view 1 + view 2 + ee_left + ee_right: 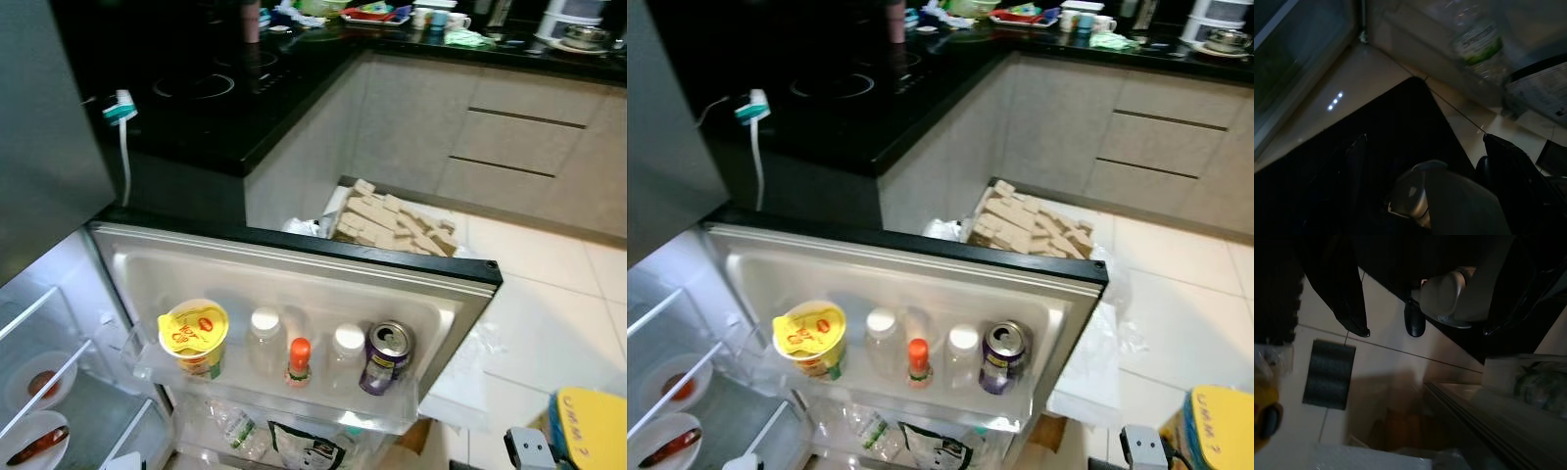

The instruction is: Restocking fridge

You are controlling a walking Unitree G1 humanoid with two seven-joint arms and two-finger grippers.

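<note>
Fridge door [294, 257] swung wide open, its upper door shelf [147, 364] already carrying a row: yellow-lidded cup [194, 336] at the hinge end, then two clear white-capped bottles [265, 338] with a small orange-capped bottle [299, 362] just in front between them, and a purple can [385, 357] at the outer end. Below that, a lower shelf with a water bottle [235, 428] lying tilted beside a printed packet [306, 448], both cut off by the frame edge. Looks like a pause between placements, with nothing in hand: right gripper [1430, 330] hanging low over the floor tiles with fingers spread wide and empty, left gripper [1424, 137] likewise spread and empty near the foot of the door, though too dim there to be sure. Next move probably calls for fetching another item and finding a free gap, scarce on the upper shelf. Hard to name: the yellow object [591, 429] with scrawled lettering beside the right arm, half out of frame, possibly stock waiting to go in. Fridge interior [59, 392] glimpsed as two plates of reddish food, contents unclear
</note>
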